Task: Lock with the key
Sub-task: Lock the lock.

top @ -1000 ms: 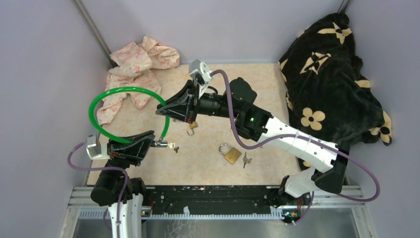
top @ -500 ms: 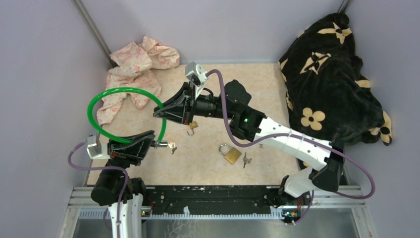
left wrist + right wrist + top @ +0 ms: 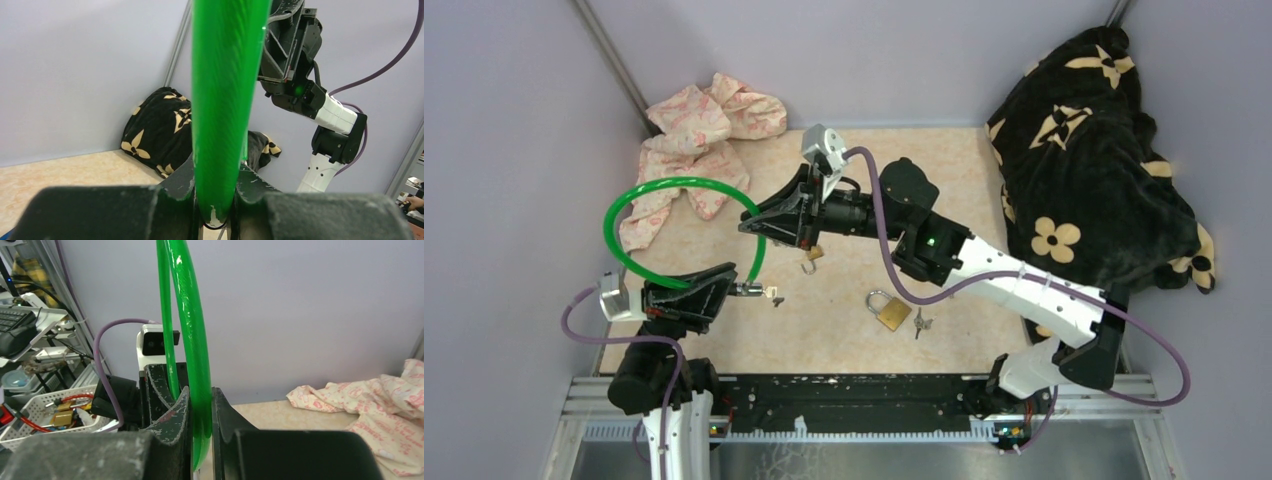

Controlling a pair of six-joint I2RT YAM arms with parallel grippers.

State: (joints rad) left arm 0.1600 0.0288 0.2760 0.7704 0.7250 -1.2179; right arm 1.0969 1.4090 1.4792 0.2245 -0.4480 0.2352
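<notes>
While both arms hold the green cable lock (image 3: 629, 205) clear of the counter (image 3: 844, 330), the locking step is in hand but not complete. On the left, the left tool (image 3: 732, 288) is closed on the cable close to its lock head (image 3: 749, 290). The head projects just past the tips, and a key (image 3: 771, 294) appears to sit at its outer end. Up and to the right of it, the right tool (image 3: 752, 225) is clamped on the cable's other end. A small brass padlock lies on the counter below that tool, its shackle open. The two cable ends meet at the lock head. A brass padlock (image 3: 890, 312) lies on the counter well right of the left tool, with loose keys (image 3: 921, 323) just beside it. Judgement: the next move calls for turning the key.
</notes>
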